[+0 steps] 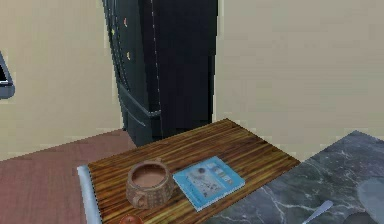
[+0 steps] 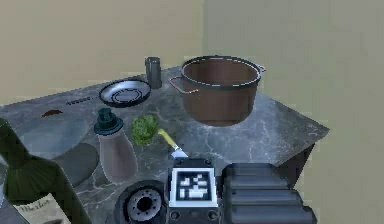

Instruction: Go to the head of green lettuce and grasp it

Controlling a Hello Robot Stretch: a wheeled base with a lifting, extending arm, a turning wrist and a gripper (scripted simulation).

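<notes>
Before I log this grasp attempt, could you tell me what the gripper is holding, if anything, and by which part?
It cannot be told: the gripper shows near the green lettuce, which rests on the counter.

Lit softly and evenly, fairly bright. Paler on the wall [image 2: 300, 40] at 2 o'clock, duller at 10. Shadowed beneath the pot [image 2: 220, 95] on the surface [image 2: 285, 128].

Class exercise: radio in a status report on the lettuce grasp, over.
Jaws at arm side view's bottom edge, load unclear. Lettuce on counter beyond them. Grey bottle close beside it, pot farther off.
</notes>
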